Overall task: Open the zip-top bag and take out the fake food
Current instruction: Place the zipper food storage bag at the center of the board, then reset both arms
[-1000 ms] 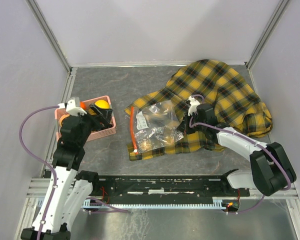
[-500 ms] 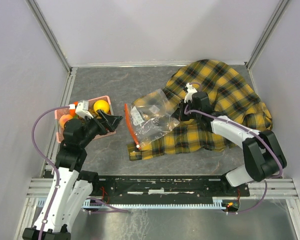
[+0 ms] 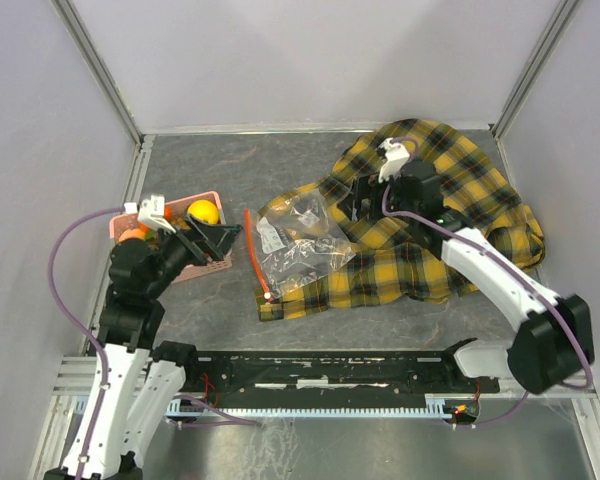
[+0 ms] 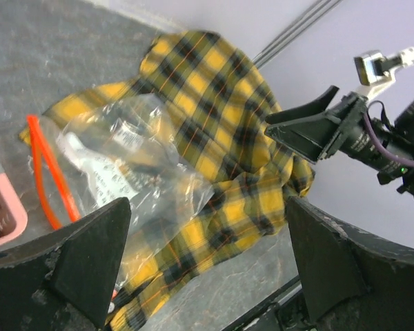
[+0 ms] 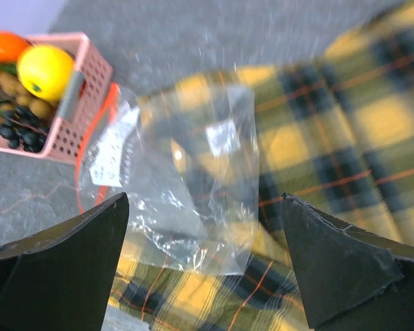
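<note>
A grey table (image 3: 210, 160) seen from above, with two robot arms reaching in from the near edge. The clear zip-top bag (image 3: 298, 245) lies crumpled near the middle of the table. Its far side rests on a yellow and black plaid cloth (image 3: 460, 200), and its red zip strip (image 3: 259, 255) runs along the side facing left, on bare table. To the left, close to the bag but not touching it, sits a pink basket (image 5: 79, 131) holding the fake food (image 5: 27, 83): a yellow fruit (image 3: 203, 211), an orange fruit (image 5: 5, 47), a bunch of grapes (image 5: 14, 86) and some dark berries (image 5: 17, 132). The left gripper (image 3: 223, 240) hangs at the basket's right edge, pointing toward the bag, with its jaws spread wide and nothing between them. The right gripper (image 3: 365, 205) hovers over the cloth just beyond the bag, also spread and empty. Through the plastic only a white label and creases can be made out, so the bag looks empty or nearly so. The crinkles could hide a small piece. The task appears almost finished, and what may be left is checking the bag for strays and drawing the arms back.
</note>
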`<state>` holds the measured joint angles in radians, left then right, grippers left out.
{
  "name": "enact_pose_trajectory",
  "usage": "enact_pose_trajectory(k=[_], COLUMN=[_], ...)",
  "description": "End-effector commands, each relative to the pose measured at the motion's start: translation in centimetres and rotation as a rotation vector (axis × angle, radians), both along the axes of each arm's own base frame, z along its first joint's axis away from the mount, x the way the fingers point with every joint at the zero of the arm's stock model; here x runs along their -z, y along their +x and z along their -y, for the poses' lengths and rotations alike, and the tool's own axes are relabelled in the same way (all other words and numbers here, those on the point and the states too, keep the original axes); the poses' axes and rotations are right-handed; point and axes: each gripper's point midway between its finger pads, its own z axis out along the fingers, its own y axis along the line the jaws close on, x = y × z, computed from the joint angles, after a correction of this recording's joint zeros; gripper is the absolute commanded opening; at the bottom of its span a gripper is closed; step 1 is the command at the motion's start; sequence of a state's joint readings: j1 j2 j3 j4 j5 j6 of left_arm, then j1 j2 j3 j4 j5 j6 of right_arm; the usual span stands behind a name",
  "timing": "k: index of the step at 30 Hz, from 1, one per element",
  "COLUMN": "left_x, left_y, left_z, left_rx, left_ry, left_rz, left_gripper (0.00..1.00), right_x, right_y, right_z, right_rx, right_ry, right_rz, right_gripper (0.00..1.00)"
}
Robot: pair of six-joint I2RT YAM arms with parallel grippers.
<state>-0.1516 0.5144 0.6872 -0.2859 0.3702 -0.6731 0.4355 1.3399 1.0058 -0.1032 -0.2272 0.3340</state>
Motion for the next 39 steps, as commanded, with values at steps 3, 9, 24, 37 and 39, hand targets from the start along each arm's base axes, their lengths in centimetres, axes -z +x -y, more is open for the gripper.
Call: enact_pose_trajectory(k=[3,9,24,37,39], left_x=[-10.1,-14.0,-14.5,-12.6,-12.4], left_y=[-0.5,-0.8,-0.9,0.3,0.3], left_z=[-1.4,-3.2,-2.8,-2.1,-2.0], left_rx=[-0.045,-0.129,-0.096,-0.067,-0.059], left_ry=[0.104,0.199,0.212,0.199,0.194], left_rz=[0.207,0.254,0.239,0.199,0.199], left_gripper=[0.99,0.99,0.99,0.99,0.99], right_x=[-13.0,-18.0,-18.2,-17.3,-17.2], right_y=[-0.3,-1.7,-2.9,-3.4,-3.6], right_z=[1.9,0.7,4.7,8.4,8.6], right_rx=[0.028,-0.031,0.197,0.348,0.349], right_ry=[0.034,0.109,0.043,-0.135,-0.141], right_rz=[0.383,0.339,0.248,0.264,0.273], right_gripper=[0.99,0.99,0.99,0.99,0.99])
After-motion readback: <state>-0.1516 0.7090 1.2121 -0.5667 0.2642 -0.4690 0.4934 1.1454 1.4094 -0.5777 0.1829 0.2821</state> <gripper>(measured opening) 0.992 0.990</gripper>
